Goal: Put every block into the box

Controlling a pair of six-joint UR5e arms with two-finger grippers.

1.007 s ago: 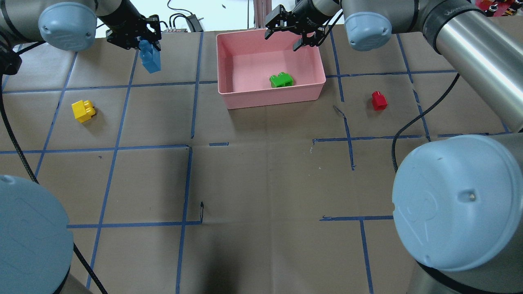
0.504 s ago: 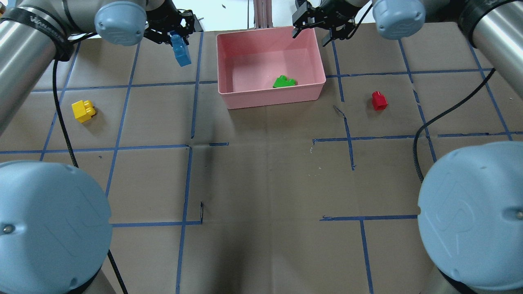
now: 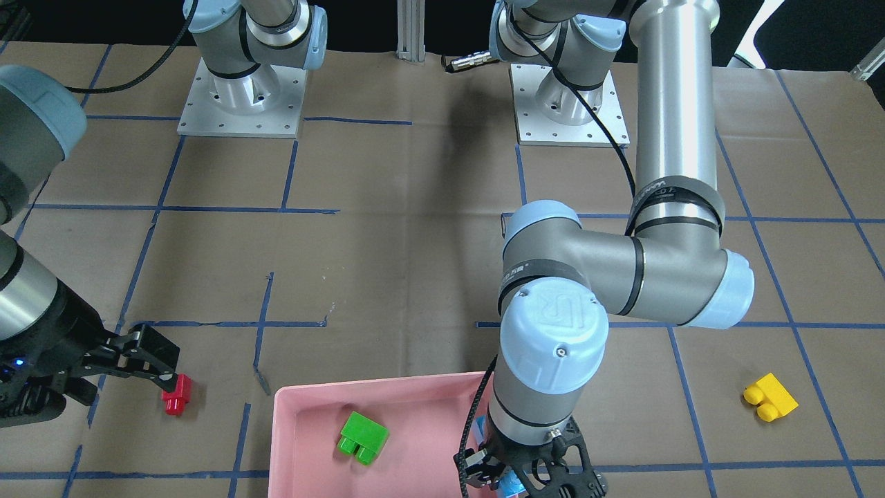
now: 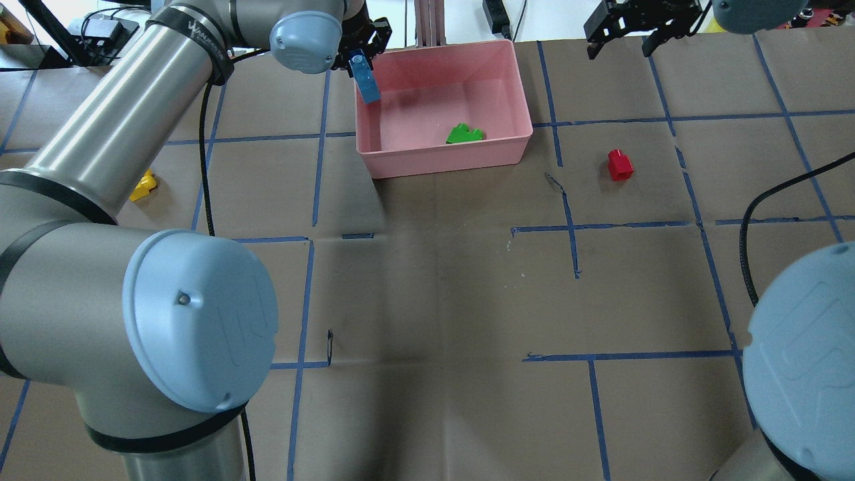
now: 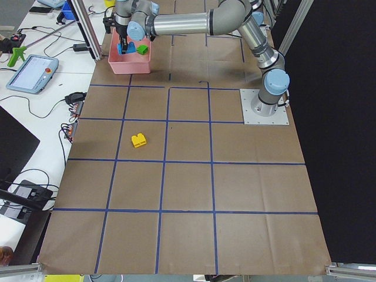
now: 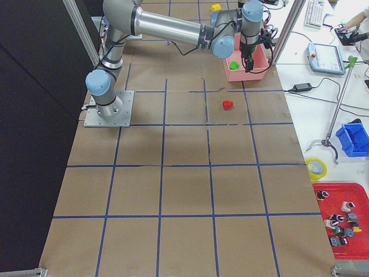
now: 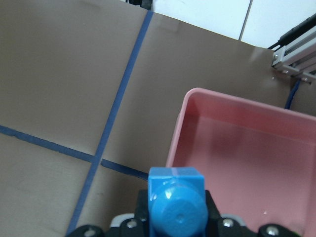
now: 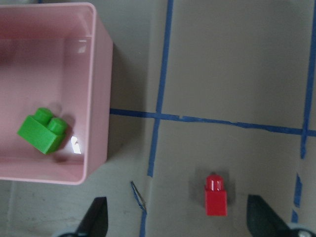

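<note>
The pink box (image 4: 444, 160) stands at the far middle of the table, with the green block (image 4: 464, 133) lying inside it near its front wall. My left gripper (image 4: 364, 63) is shut on the light blue block (image 4: 367, 85) and holds it in the air over the box's far left rim; the block also shows in the left wrist view (image 7: 176, 202). My right gripper (image 4: 621, 37) is open and empty, high up and right of the box. The red block (image 8: 216, 195) lies on the table well below its fingers (image 8: 96, 219). The yellow block (image 4: 142, 187) lies far left, partly hidden by my left arm.
A metal post (image 4: 427, 20) stands just behind the box at the table's far edge. Cables and a power brick (image 4: 100, 30) lie beyond that edge. Blue tape lines (image 4: 304, 300) cross the brown table cover.
My left gripper has carried the light blue block right, from over the table to the box's left rim. My right gripper has moved right, away from the box. The green block tipped slightly.
</note>
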